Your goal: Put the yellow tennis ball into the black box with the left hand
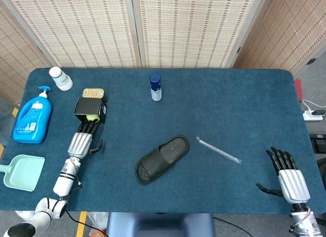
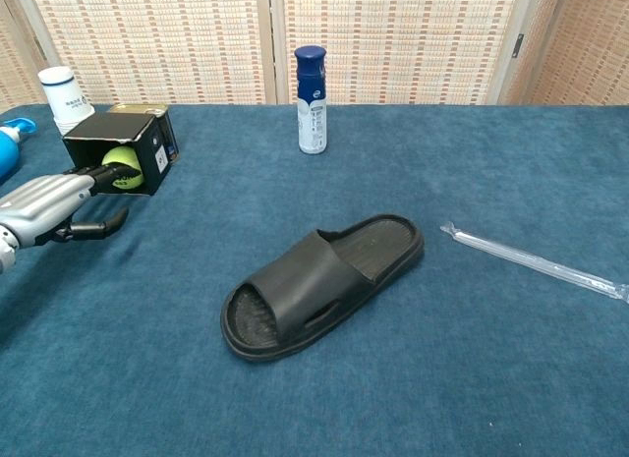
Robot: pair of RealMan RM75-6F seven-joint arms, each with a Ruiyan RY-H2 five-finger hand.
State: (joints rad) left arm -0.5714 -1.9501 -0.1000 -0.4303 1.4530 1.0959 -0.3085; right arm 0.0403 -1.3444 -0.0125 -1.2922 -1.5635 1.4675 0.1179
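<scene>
The yellow tennis ball (image 1: 91, 117) (image 2: 120, 166) sits inside the open mouth of the black box (image 1: 93, 107) (image 2: 126, 135), which lies on its side at the table's left. My left hand (image 1: 81, 142) (image 2: 47, 207) lies just in front of the box, fingers stretched out straight toward the opening, thumb out to the side. Its fingertips (image 2: 94, 178) reach the ball's edge, and I cannot tell if they touch it. The hand holds nothing. My right hand (image 1: 286, 178) hovers over the front right of the table, fingers spread and empty.
A gold tin (image 1: 93, 93) lies behind the box. A stack of white paper cups, a blue detergent bottle (image 1: 32, 119) and a green scoop (image 1: 23, 172) are at the far left. A blue-capped bottle (image 1: 155, 86), a black slipper (image 1: 162, 158) and a wrapped straw (image 1: 218, 150) lie mid-table.
</scene>
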